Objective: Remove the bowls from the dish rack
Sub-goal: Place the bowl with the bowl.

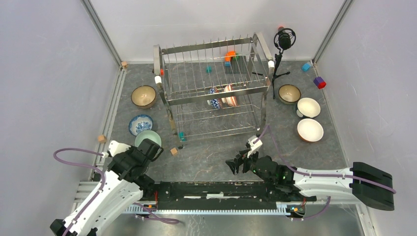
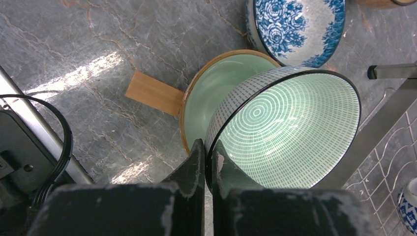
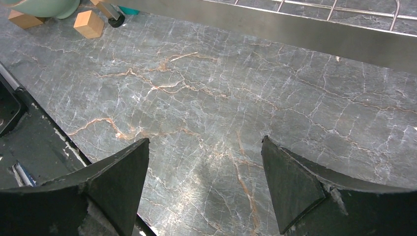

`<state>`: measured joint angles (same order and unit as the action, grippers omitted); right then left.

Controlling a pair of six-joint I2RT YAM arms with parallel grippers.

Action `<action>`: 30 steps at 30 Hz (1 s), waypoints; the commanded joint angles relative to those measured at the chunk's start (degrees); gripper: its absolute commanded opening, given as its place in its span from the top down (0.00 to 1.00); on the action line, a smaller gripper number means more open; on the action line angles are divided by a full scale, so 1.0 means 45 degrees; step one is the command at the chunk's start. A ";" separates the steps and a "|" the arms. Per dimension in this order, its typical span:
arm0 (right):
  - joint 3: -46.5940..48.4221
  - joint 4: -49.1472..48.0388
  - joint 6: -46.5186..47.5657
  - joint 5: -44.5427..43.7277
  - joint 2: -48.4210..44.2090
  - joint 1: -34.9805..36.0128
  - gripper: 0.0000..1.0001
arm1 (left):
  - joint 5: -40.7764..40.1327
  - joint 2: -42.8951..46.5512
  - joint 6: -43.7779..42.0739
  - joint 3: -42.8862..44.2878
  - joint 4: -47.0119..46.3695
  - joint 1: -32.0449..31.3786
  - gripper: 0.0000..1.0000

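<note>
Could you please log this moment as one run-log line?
left gripper: shut on patterned bowl over pale green bowl | right gripper: open, empty | dish rack: blue-white bowl, floral bowl inside

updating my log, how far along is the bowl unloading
Done: tan ceramic bowl, blue floral bowl and pale green bowl sit left of the steel wire dish rack; second tan bowl, white bowl and second white bowl right. In hand: left gripper shut on green ring-patterned bowl over the pale green one. Left: blue-and-white bowl and red floral bowl in the rack; right gripper open.
</note>
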<state>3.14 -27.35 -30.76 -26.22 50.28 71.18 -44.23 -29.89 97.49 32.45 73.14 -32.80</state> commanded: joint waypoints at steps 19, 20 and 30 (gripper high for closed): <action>-0.0365 -0.0455 -0.0231 0.0050 -0.0402 0.0001 0.11 | -0.0445 -0.0750 0.1577 -0.0712 -0.1343 0.0076 0.95; -0.0380 -0.0431 -0.0251 0.0035 -0.0436 0.0003 0.11 | -0.0444 -0.0765 0.1577 -0.0708 -0.1353 0.0082 0.94; -0.0443 -0.0376 -0.0271 -0.0010 -0.0562 0.0003 0.11 | -0.0269 -0.0741 0.1460 -0.0853 -0.1499 0.0100 0.78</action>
<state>2.00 -27.31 -31.68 -25.71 48.38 71.18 -43.09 -33.30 101.10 28.69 69.10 -32.62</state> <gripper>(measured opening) 0.890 0.211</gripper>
